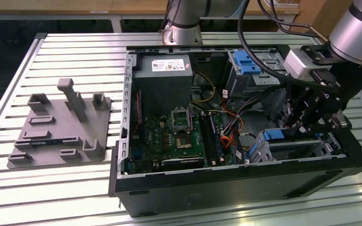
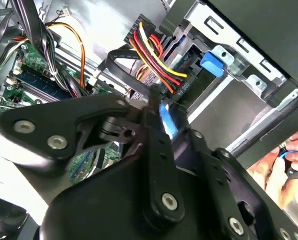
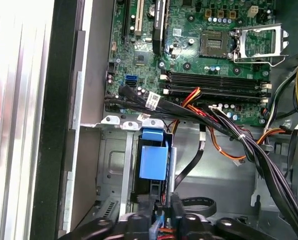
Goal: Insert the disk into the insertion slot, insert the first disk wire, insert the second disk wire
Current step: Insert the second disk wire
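**Ana:** Right, starting closest in: what is the black claw [image 3: 164, 207] doing?

**Ben:** In both wrist views its jaws look partly open around a small blue plug [image 2: 167, 124], which I take to be the end of one disk wire. It hangs inside the black computer case [image 1: 231, 188], just beside the bay.

**Ana:** And the disk?

**Ben:** The silver disk in its bright blue plastic carrier [image 3: 152, 159] sits down inside the silvery sheet-metal insertion slot [image 3: 109, 165], so I judge that step done. The plug is not seated yet, so both wires seem left to do.

**Ana:** Counts, working outward?

**Ben:** One claw, one blue plug, one disk, one slot. Just past the claw is one black connector with red, yellow and orange wires [image 2: 158, 75], loose near the disk. Farther on there is one green motherboard [image 3: 198, 50], then one taller grey cage with a blue clip [image 1: 247, 61] at the case's far end. Out on the slatted metal bench [image 1: 74, 52] stands one grey plastic fixture [image 1: 55, 132], well apart from the case.
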You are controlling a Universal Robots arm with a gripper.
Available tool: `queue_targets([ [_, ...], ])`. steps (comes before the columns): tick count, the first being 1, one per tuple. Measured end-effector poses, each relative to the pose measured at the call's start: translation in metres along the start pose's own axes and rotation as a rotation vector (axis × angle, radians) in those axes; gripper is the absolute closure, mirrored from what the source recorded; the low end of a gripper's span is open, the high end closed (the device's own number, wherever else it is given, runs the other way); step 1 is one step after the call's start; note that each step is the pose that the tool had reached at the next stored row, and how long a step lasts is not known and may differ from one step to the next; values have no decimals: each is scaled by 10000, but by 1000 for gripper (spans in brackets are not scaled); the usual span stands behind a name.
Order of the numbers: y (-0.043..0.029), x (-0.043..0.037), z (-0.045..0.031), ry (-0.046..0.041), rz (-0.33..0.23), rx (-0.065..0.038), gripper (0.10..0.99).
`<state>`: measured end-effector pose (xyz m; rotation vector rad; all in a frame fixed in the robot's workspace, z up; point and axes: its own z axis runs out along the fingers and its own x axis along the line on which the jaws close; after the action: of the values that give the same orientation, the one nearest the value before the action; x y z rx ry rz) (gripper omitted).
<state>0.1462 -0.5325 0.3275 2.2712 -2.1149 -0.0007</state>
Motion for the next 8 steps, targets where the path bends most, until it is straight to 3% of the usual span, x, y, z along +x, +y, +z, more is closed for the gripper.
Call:
queue_targets([
  [2,1,1,-46,0,0,0,757],
  [3,3,2,-85,1,0,0,694],
  [8,9,5,-309,-1,31,0,694],
])
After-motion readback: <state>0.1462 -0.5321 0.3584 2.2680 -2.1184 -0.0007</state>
